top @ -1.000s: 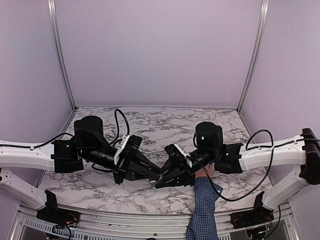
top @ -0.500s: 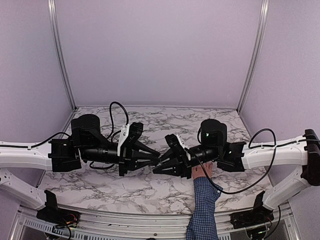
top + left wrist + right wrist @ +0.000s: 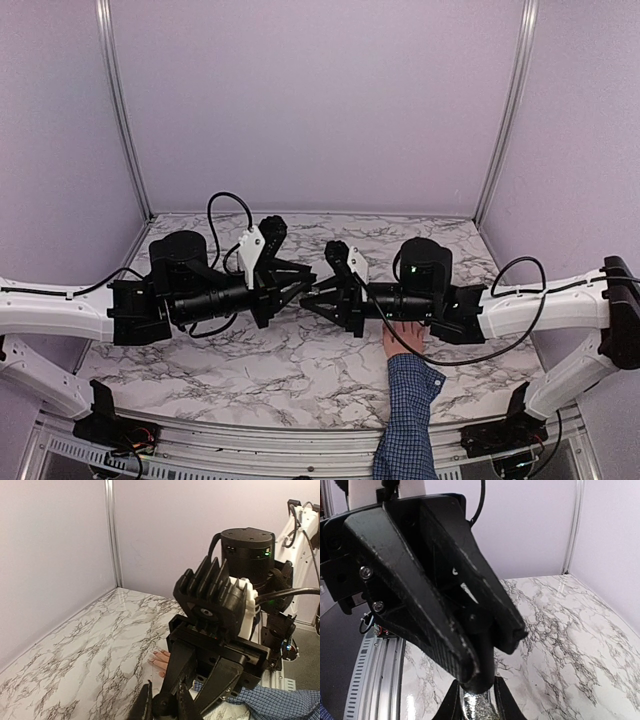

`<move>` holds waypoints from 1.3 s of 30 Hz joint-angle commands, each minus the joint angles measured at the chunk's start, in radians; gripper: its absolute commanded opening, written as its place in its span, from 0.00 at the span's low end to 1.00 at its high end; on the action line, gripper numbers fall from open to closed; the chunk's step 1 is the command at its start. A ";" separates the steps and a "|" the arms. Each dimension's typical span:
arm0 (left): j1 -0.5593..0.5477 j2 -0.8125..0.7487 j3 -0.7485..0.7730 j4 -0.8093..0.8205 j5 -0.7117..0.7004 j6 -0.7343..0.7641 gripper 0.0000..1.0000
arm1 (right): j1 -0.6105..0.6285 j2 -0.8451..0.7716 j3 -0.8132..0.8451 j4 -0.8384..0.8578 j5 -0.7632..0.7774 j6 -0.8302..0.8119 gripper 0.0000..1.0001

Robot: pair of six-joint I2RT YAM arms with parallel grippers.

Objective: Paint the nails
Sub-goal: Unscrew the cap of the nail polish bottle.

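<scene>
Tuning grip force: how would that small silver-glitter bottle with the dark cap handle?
The small silver-glitter bottle looks smooth and glossy, so it is probably slippery in the right gripper. Narrow under its dark cap, it would likely tip if pushed.

top external: high behind the arm bases [image 3: 112, 425], looking down over the whole table [image 3: 250, 375].
left wrist: close behind the left gripper [image 3: 162, 706], facing the right arm [image 3: 247, 555].
right wrist: tight behind the right gripper [image 3: 475, 705], facing the left gripper.
shared: both grippers, midway between the table's side edges.
</scene>
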 commanded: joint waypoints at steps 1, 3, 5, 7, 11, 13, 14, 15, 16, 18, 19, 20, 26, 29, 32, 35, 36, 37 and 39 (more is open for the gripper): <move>-0.013 0.051 -0.012 0.024 -0.157 -0.062 0.00 | 0.006 0.025 0.034 0.083 0.150 0.035 0.00; -0.013 0.072 -0.010 0.024 -0.227 -0.084 0.00 | 0.007 0.036 0.047 0.080 0.177 0.036 0.00; -0.013 0.088 -0.007 0.026 -0.286 -0.113 0.00 | 0.009 0.051 0.070 0.058 0.202 0.025 0.00; -0.013 0.109 0.003 0.027 -0.349 -0.172 0.00 | 0.008 0.065 0.083 0.047 0.231 0.026 0.00; -0.017 0.153 0.023 0.027 -0.427 -0.257 0.00 | 0.009 0.084 0.104 0.042 0.285 0.038 0.00; -0.021 0.174 0.034 0.026 -0.470 -0.279 0.00 | 0.009 0.095 0.110 0.041 0.311 0.038 0.00; -0.023 0.184 0.036 0.027 -0.484 -0.286 0.00 | 0.009 0.100 0.111 0.042 0.325 0.038 0.00; -0.026 0.192 0.041 0.027 -0.498 -0.290 0.00 | 0.009 0.105 0.114 0.042 0.339 0.038 0.00; -0.029 0.202 0.047 0.027 -0.504 -0.292 0.00 | 0.008 0.109 0.115 0.041 0.347 0.038 0.00; -0.035 0.216 0.053 0.027 -0.520 -0.299 0.00 | 0.009 0.114 0.118 0.039 0.358 0.038 0.00; -0.036 0.220 0.056 0.027 -0.525 -0.302 0.00 | 0.009 0.117 0.118 0.039 0.363 0.038 0.00; -0.038 0.223 0.058 0.028 -0.531 -0.304 0.00 | 0.008 0.118 0.118 0.039 0.365 0.038 0.00; -0.041 0.217 0.056 0.027 -0.554 -0.296 0.00 | 0.009 0.114 0.115 0.048 0.357 0.038 0.00; -0.041 0.198 0.049 0.027 -0.548 -0.281 0.05 | 0.008 0.107 0.106 0.053 0.353 0.038 0.00; -0.041 0.156 0.032 0.028 -0.544 -0.255 0.38 | 0.008 0.098 0.096 0.055 0.345 0.038 0.00; -0.038 0.100 0.014 0.028 -0.551 -0.231 0.71 | 0.007 0.087 0.079 0.059 0.326 0.037 0.00; -0.038 0.090 0.011 0.028 -0.547 -0.227 0.77 | 0.007 0.082 0.071 0.064 0.320 0.037 0.00; -0.037 0.070 0.004 0.027 -0.543 -0.220 0.82 | 0.006 0.077 0.063 0.066 0.316 0.038 0.00; -0.036 0.043 -0.007 0.027 -0.535 -0.206 0.91 | 0.006 0.067 0.048 0.068 0.304 0.038 0.00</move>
